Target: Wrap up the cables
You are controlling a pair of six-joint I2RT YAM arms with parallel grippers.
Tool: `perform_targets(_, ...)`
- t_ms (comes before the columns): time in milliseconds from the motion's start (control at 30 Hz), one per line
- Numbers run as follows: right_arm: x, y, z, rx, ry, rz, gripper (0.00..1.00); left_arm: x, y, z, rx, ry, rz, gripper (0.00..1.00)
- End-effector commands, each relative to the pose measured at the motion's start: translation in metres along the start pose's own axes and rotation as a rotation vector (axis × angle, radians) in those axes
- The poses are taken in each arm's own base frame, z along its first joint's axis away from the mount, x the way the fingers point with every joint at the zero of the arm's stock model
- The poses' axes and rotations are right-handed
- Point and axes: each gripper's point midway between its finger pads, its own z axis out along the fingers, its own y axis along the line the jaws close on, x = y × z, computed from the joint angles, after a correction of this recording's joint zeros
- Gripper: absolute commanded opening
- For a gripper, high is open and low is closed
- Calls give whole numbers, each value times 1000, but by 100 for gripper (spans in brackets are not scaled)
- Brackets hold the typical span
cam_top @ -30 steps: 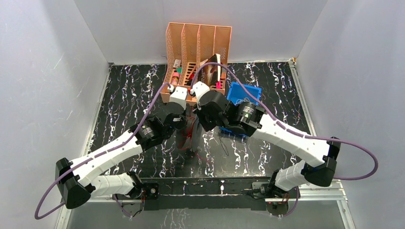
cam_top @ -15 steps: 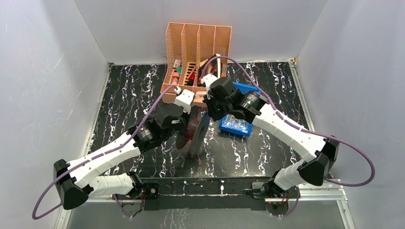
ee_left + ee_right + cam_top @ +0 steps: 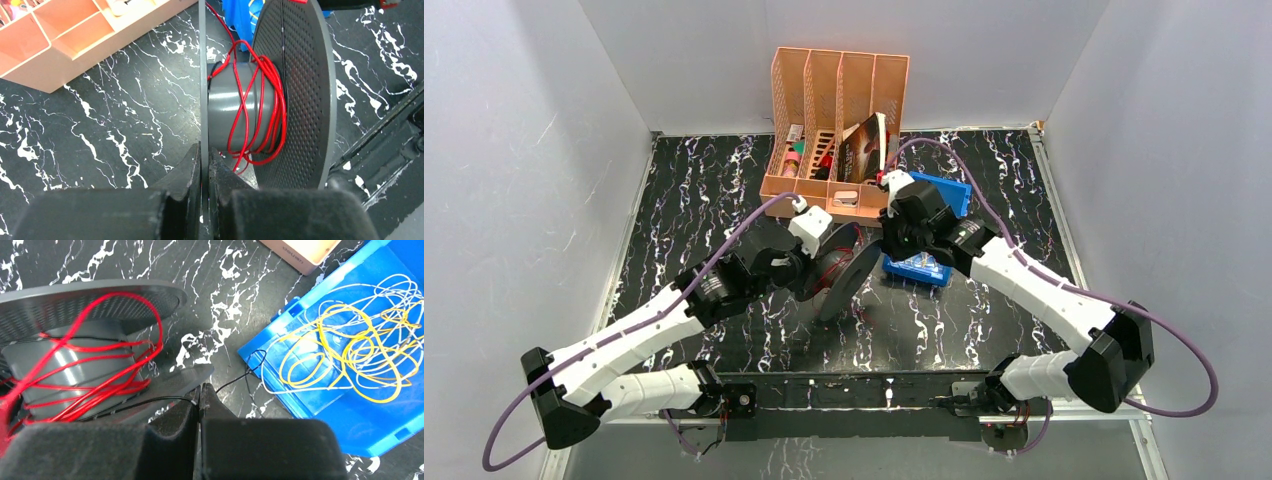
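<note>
Swinging away from the top of the spool [image 3: 839, 268], the right claw [image 3: 199, 394] now sits to the spool's right, at the near wall of the blue tray [image 3: 310, 412]. Half a second ago it hung just above the spool's upper rim. The spool has leaned over since then, its perforated disc face turned further up toward the overhead camera. The left arm has moved level over the bench [image 3: 684, 190].

The left claw [image 3: 204, 165] is clenched on the edge of the spool's thin left disc, one finger on each face. The red cable [image 3: 260, 117] is wound in loose, crossing turns round the spool's grey core, with one strand leading up and off past the disc. The right claw is pinched closed on a black cable [image 3: 170, 399]. This cable runs from the spool's core through the fingertips and on to a small loop at the tray's wall.

The blue tray, just right of the spool, holds a loose tangle of yellow and white cables [image 3: 350, 342]. Behind the spool stands a peach four-slot file organiser [image 3: 839, 75]. Its slots hold a dark, book-like item and small coloured things too small to tell apart. One low front compartment holds a white object.
</note>
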Motion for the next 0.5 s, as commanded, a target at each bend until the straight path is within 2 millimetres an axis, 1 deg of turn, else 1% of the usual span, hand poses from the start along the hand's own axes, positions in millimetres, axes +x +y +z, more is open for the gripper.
perform_targets(0, -20, -21, 3, 61, -146, 91, 9, -2, -6, -28, 70, 27, 41, 0)
perform_targets(167, -4, -20, 16, 32, -145, 134, 9, -19, -12, -42, 117, -11, 27, 0)
perform_targets(367, 12, -17, 26, -1, -147, 176, 15, -35, -16, -59, 159, -64, 6, 0)
perform_targets(467, 18, -15, 30, -16, -145, 193, 17, -40, -18, -66, 175, -85, -5, 0)
